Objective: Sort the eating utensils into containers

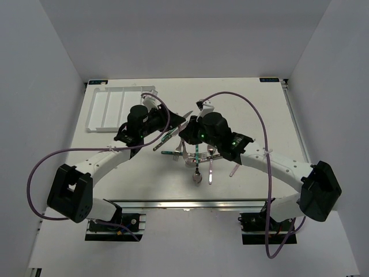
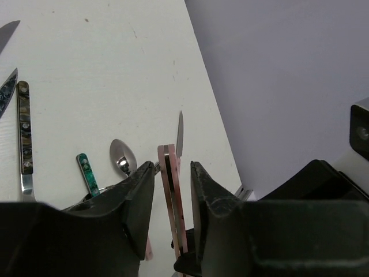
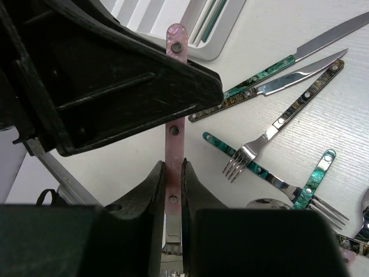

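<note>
A pink-handled fork (image 3: pixel 174 130) is held in the air, my right gripper (image 3: pixel 173 167) shut on the lower part of its handle. My left gripper (image 2: pixel 173 173) is open around the same pink handle (image 2: pixel 171 199), with gaps on both sides. The two grippers meet above the table's middle (image 1: pixel 184 128). The rest of the eating utensils (image 1: pixel 196 158) lie loose in a pile below them: teal-handled forks (image 3: pixel 259 144), knives (image 3: pixel 288 60) and a spoon (image 2: pixel 121 157). The white tray of containers (image 1: pixel 115 109) lies at the back left, with thin sticks in one compartment (image 3: pixel 207 23).
The tray's corner (image 3: pixel 222 43) lies close behind the held fork. A dark patterned handle (image 2: pixel 23 133) and a knife tip (image 2: pixel 180 133) lie on the white table. Grey walls enclose the table on three sides. Purple cables arc over both arms.
</note>
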### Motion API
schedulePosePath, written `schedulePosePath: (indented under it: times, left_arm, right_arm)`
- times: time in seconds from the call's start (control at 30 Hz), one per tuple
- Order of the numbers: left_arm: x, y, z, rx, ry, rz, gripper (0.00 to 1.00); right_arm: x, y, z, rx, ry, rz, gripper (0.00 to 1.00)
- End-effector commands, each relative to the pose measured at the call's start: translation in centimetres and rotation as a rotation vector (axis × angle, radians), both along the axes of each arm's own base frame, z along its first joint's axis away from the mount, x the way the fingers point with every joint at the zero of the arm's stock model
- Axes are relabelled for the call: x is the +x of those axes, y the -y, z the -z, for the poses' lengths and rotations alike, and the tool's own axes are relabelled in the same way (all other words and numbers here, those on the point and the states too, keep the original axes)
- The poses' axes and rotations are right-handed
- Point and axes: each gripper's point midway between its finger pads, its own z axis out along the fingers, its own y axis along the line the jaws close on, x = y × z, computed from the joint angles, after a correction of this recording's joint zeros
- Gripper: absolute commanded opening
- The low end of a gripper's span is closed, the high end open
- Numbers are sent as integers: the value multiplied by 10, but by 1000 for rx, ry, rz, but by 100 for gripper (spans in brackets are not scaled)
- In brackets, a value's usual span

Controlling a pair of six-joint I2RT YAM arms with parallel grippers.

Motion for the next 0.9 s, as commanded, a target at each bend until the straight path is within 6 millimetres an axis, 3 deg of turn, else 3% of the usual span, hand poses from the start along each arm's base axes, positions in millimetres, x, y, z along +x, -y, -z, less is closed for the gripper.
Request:
schedulePosePath:
  times: [0.0,0.03,0.13,0.17,0.2,0.23,0.27,0.3,0.33,0.37,0.4,0.43,0.47,0.5,0.53,0.6,0.63,0.67,0.7,0.73,0.77,0.8,0.87]
  left_arm:
    - [1,5,-19,2,40,16,41]
    - [1,5,-18,9,37,20,40]
    - [0,7,-17,18,35,41,7]
    - [2,8,-23,23,46,41,0]
    - [5,6,-23,60,70,39,0]
    - [5,-1,-9,136,20,29,0]
    - [26,-14,-29,203,67,-76,0]
    - [39,-30,-17,357,87,-123,0]
    - [42,-52,2,503,13,-180,0]
    - [65,-89,2,638,5,-348,0]
    - [84,-104,-28,723,70,-408,0]
    - [95,-121,0,862,-7,-426,0]
    - [112,-147,-1,946,-23,-515,0]
    - [133,-155,-29,966,27,-542,0]
    - [153,-172,-1,1027,-42,-540,0]
    - [181,-182,-5,1037,-21,-528,0]
    - [199,-186,-28,1024,21,-560,0]
    - [217,-197,-5,1066,-16,-560,0]
    - [227,-206,-6,1104,-9,-577,0]
    - [240,-210,-27,1097,32,-610,0]
    - [252,-217,-6,1128,10,-608,0]
    - [261,-226,-15,1154,37,-650,0]
    - [272,-237,-2,1177,33,-667,0]
  right_arm:
    - [9,-8,-35,53,86,15,0]
    - [10,-9,-37,56,90,14,0]
    - [11,-9,-39,55,103,16,0]
    - [12,-9,-41,54,106,15,0]
    - [14,-6,-40,46,108,35,5]
    - [16,-1,-40,34,107,55,30]
    - [18,9,-34,8,92,85,82]
    - [21,22,-36,5,102,126,89]
    - [27,39,-31,-14,86,166,89]
    - [28,52,-24,-35,67,193,89]
    - [28,67,-31,-18,73,220,89]
    - [33,85,-19,-34,51,264,89]
    - [33,96,-17,-34,46,283,89]
    - [29,104,-24,-10,57,281,89]
    - [30,117,-15,-23,50,298,89]
    - [25,129,-18,-28,66,300,89]
    - [23,134,-16,-43,68,304,89]
    - [21,138,-11,-73,68,300,89]
    - [17,143,-11,-87,71,299,89]
    - [15,147,-8,-100,73,301,89]
    - [13,151,-5,-110,73,302,89]
    - [12,154,-2,-120,74,303,89]
    - [8,156,3,-132,76,295,89]
